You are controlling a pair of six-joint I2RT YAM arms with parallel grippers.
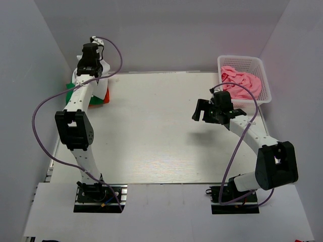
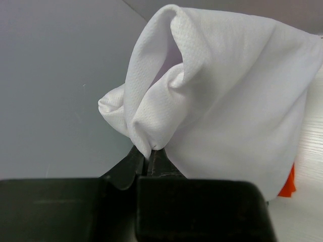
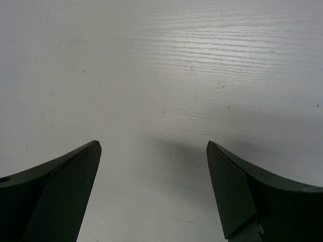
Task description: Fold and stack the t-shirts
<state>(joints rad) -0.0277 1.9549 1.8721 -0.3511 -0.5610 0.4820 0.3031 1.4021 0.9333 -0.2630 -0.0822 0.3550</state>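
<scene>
I see a pale desk [image 1: 151, 136] with a faint wood grain filling the middle of the top view. At upper left, on its far corner, a green t-shirt [image 1: 70, 94] and an orange t-shirt [image 1: 104, 96] lie piled together, touching; I can't tell which is lower. At upper right a white lattice basket [image 1: 266, 91] sits on the opposite far corner.

Plain grey walls [image 1: 166, 35] are enclosing a pale wood-grain table [image 1: 161, 141] on three sides, and soft even light is falling across its top.
</scene>
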